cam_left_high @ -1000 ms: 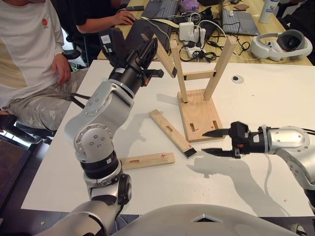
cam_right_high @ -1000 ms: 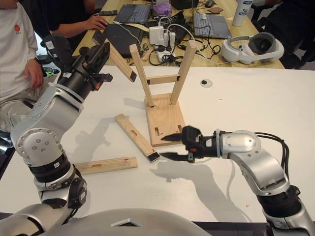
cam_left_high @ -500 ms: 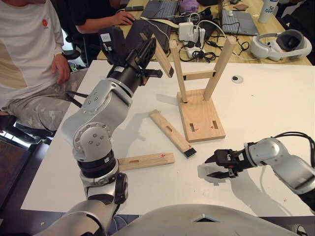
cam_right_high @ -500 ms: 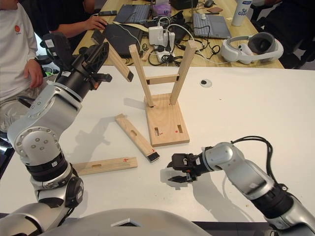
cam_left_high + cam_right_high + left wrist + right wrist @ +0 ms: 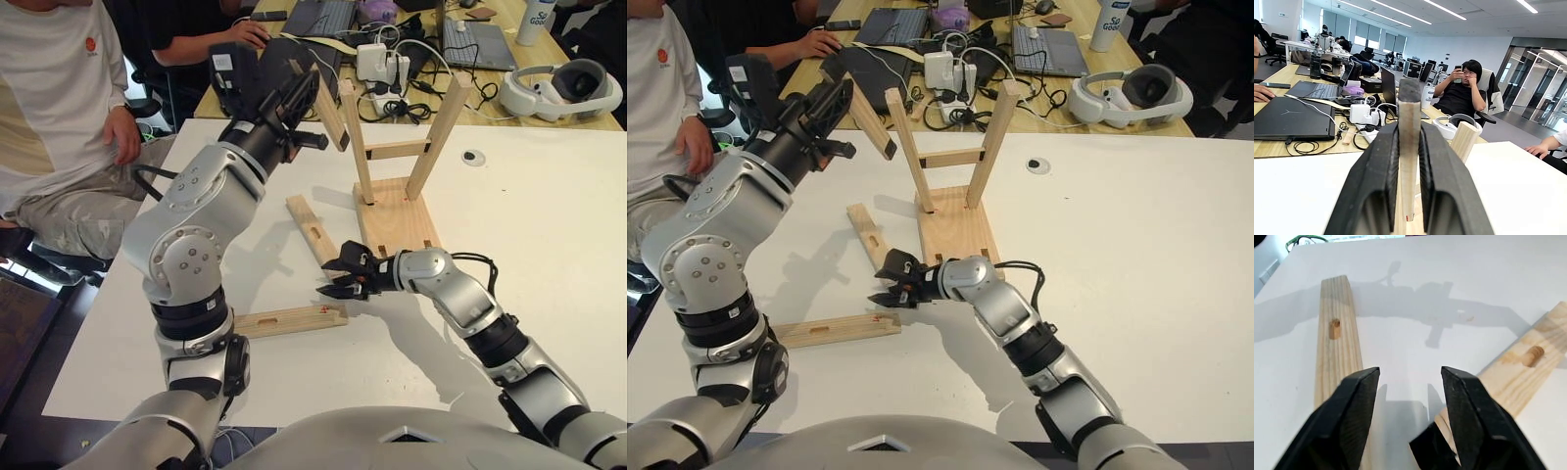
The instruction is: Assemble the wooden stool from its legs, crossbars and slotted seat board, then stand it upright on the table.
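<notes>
White desk, head view: at 11 o'clock your left gripper stays clenched on a raised leg. Your right gripper, fingers released and spread, has swung from 4 o'clock to the near end of the loose leg, which has shifted toward 11 o'clock. At centre, the seat board lies inverted, two legs up.

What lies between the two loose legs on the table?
The open right gripper, over bare table, between far leg and near leg; the right wrist view shows it.
</notes>
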Available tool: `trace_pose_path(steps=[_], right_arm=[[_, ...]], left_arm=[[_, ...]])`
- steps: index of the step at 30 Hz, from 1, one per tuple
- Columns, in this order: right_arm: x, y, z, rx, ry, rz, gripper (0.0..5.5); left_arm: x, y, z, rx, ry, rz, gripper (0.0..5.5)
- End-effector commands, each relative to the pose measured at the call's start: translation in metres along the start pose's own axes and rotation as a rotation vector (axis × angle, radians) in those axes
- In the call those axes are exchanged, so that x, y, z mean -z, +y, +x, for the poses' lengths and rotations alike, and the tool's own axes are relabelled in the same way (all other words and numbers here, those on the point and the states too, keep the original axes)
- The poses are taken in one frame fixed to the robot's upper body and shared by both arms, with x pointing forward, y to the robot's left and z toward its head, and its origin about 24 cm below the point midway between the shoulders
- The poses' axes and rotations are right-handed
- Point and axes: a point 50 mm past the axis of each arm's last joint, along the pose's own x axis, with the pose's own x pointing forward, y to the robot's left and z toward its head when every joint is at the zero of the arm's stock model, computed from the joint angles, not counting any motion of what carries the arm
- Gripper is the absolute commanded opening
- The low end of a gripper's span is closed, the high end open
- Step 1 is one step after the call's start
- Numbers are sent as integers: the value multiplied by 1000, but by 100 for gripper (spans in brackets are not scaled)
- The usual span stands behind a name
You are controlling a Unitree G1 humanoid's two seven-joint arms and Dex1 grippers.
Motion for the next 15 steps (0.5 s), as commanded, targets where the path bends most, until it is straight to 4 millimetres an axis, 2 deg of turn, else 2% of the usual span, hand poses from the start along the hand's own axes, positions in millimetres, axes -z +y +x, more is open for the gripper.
trace_pose_path(steps=[1, 5, 9, 12, 15], right_arm=[[-1, -2, -2, 64, 34, -51, 232], [9, -12, -9, 230, 129, -35, 232], [12, -12, 2, 349, 110, 123, 232], [18, -3, 13, 301, 117, 288, 232], [13, 1, 24, 245, 68, 409, 232]], left_arm=[[-2, 5, 2, -26, 19, 30, 40], [-1, 11, -1, -59, 16, 30, 40], [-2, 9, 0, -59, 16, 30, 40], [-2, 11, 0, -71, 24, 38, 40], [-1, 14, 0, -89, 33, 45, 40]])
